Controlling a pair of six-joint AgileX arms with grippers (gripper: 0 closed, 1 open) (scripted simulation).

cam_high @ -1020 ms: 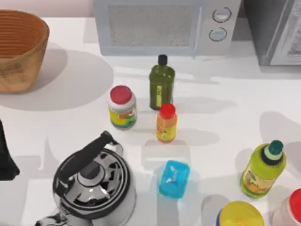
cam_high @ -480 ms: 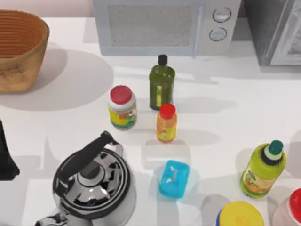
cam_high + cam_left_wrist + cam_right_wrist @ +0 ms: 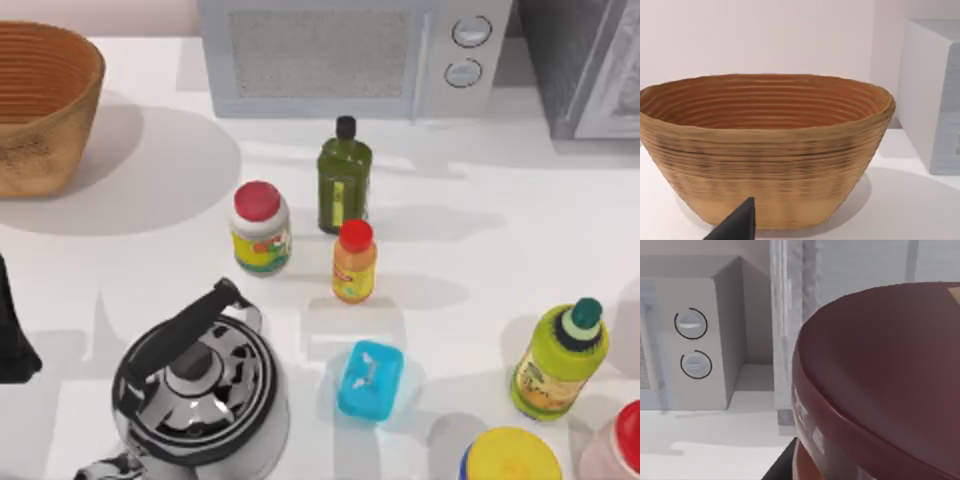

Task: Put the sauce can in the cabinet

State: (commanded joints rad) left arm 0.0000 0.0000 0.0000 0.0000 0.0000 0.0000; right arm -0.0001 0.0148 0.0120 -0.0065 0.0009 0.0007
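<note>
The cabinet (image 3: 790, 330) stands just ahead of the right gripper in the right wrist view: a grey speckled upright edge with a pale panel beyond it, and the white microwave (image 3: 695, 335) with its two round knobs off to one side of that. In the top view the cabinet (image 3: 590, 70) sits at the table's far right corner, beside the microwave (image 3: 340, 55).

The sauce can (image 3: 880, 385) looms right against the right wrist camera, its dark maroon top tilted and a strip of orange-brown label showing beneath. It appears to be carried by the right arm, raised and close to the cabinet front, though I cannot tell how the right fingers stand, since none of them can be made out for certain.

As a judgement: a short, wide metal can is stiff and will not crush, moderately heavy if full, with a smooth label that may slip. The sound hold is across the side wall near mid-height, keeping it level as it goes in.

The left gripper (image 3: 735, 225) is parked low in front of the woven basket (image 3: 765, 150); whether it is spread or closed I cannot tell.
</note>
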